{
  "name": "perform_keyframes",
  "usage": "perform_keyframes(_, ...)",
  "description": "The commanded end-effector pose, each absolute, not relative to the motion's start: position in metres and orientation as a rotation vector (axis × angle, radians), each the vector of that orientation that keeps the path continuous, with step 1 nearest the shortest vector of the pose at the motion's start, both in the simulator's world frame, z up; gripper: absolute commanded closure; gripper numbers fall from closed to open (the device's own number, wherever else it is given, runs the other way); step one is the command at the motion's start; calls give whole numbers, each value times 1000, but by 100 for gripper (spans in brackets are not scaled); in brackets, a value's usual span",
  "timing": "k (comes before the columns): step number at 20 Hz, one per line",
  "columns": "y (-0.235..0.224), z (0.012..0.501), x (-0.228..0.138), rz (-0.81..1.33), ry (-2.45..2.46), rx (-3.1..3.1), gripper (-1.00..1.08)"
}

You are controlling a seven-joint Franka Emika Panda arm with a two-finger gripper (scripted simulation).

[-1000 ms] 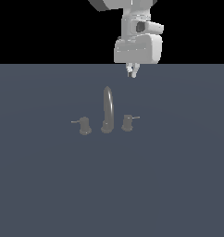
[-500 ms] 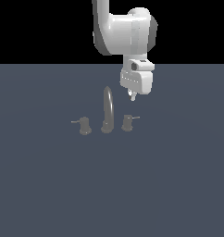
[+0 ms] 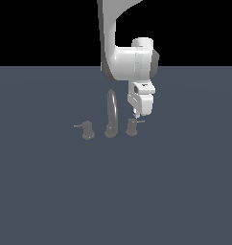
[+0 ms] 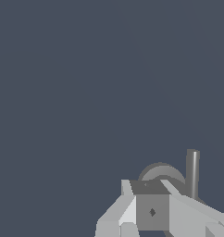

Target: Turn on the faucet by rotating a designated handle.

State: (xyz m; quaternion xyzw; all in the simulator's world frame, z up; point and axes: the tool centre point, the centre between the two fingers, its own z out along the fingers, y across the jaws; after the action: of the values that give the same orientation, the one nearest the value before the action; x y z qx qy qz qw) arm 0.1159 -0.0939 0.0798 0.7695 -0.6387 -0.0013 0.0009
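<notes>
The faucet is a dull-grey set on the dark floor, with a tall arched spout and a stubby valve on each side. The handle is the valve on the exterior view's right, and its thin pale lever points right. The twin valve has a left-pointing lever. My gripper hangs just above the handle and its lever, with the fingers together and nothing between them. In the wrist view the gripper sits right over the handle's round top, next to the lever.
The white arm comes down from above, behind the spout. The flat dark grey surface spreads all around the faucet. Nothing else stands on it.
The gripper has come down from high above the faucet to just over the right valve. The faucet's levers have not moved.
</notes>
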Motion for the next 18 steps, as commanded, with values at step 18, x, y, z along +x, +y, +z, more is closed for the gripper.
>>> perform_keyframes(18,-112,63,97,0,-2050,2380,108)
